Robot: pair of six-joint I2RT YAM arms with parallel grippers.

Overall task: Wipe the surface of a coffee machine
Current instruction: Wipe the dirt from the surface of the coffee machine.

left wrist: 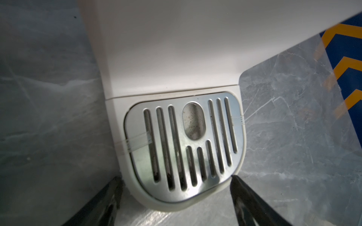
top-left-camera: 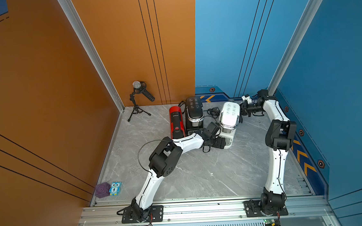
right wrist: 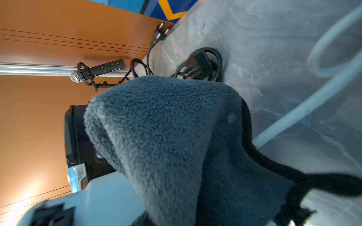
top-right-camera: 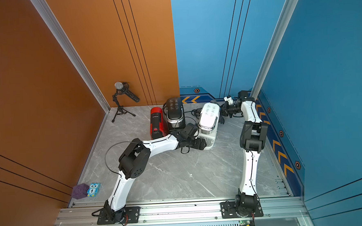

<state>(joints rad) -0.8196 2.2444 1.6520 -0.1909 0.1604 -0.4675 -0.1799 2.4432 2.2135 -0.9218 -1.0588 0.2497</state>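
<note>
Since the white coffee machine (top-left-camera: 229, 117) stands toward the far side of the surface (top-left-camera: 200, 172) with its long axis running near to far, a wipe would best follow that line. Its drip tray (left wrist: 184, 144) faces near, and the left fingers (left wrist: 248, 195) are spread wide on either side of it, holding the machine steady. The right fingers (top-left-camera: 243, 112), clenched on the blue-grey cloth (right wrist: 166, 127), sit just right of the machine's far end. The body therefore lies to their left, and that gripper is the farther one.
</note>
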